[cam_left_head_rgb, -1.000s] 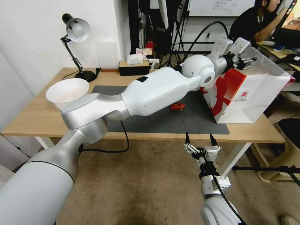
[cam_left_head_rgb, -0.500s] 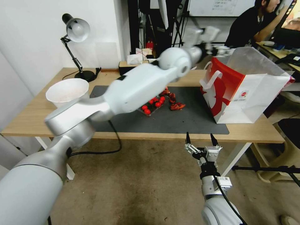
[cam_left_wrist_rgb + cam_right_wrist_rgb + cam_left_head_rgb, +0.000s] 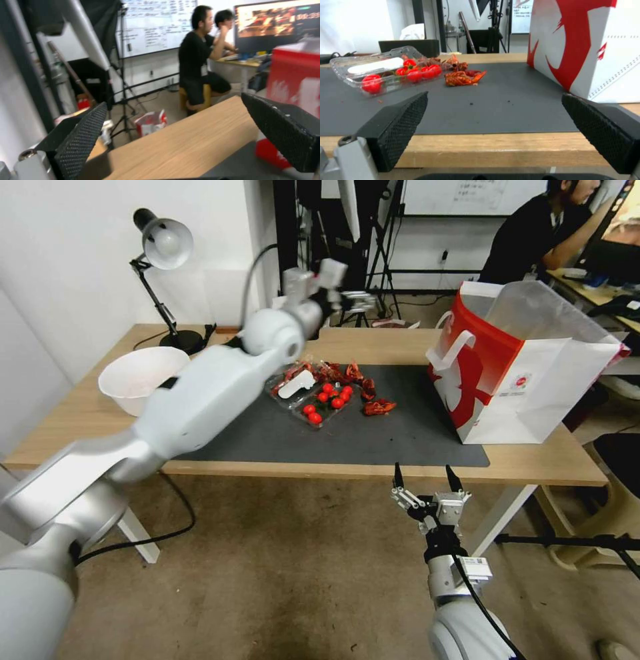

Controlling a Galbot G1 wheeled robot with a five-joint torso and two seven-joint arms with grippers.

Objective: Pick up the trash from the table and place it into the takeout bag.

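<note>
Left gripper (image 3: 333, 287) is up in the air over the far edge of the light-wood table (image 3: 80, 433), fingers spread apart and empty in the left wrist view. The trash cluster lies below it and toward the robot, on the dark grey mat (image 3: 373, 443): a clear plastic clamshell tray with red round pieces and a white label (image 3: 313, 397), then crumpled shiny red crayfish shells (image 3: 378, 407) just beside the tray on its bag side. The tray's long axis runs diagonally, far-left to near-right. The white shallow bowl (image 3: 140, 373) sits well off toward the lamp side. The red-and-white boxy paper takeout bag (image 3: 527, 373) stands open-topped, off to the left gripper's right, past the shells. Right gripper (image 3: 427, 488) is in front of the table's near edge, fingers wide apart, empty, level with the shells in the right wrist view. My read: the right gripper is nearer to the shells and the bag, and the left one is better placed for the tray.
</note>
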